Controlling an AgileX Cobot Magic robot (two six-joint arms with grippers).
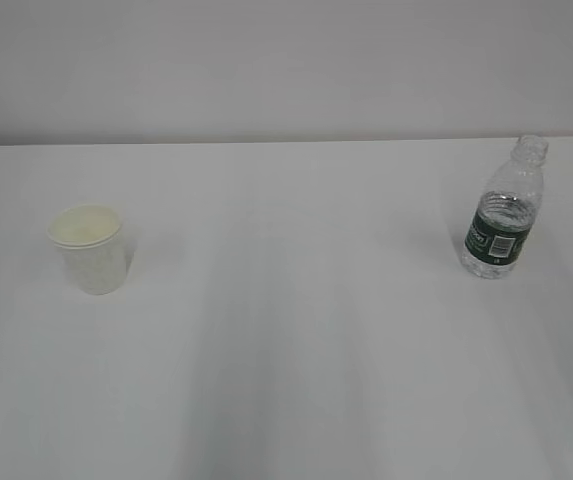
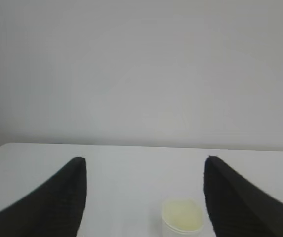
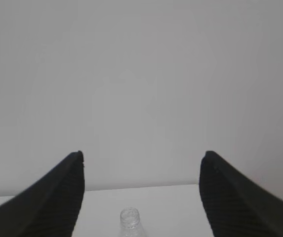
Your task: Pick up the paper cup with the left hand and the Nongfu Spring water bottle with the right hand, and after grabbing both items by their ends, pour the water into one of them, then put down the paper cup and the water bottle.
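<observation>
Cup and bottle stand upright and well apart on the white table (image 1: pixel 296 350). The paper cup (image 1: pixel 89 248), at the left of the exterior frame, is white and tapered, with a rolled rim and a cream inside. The Nongfu Spring water bottle (image 1: pixel 504 212), at the right edge, is clear and ribbed, capless, with a dark green label bearing a white barcode patch.

The left hand (image 2: pixel 145 160) has its fingers spread wide and holds nothing; the cup sits at the bottom of its frame, right of centre, near the right finger (image 2: pixel 235 197).

The right hand (image 3: pixel 142 154) is likewise spread wide and empty; the bottle neck shows at bottom centre, between the fingers.
</observation>
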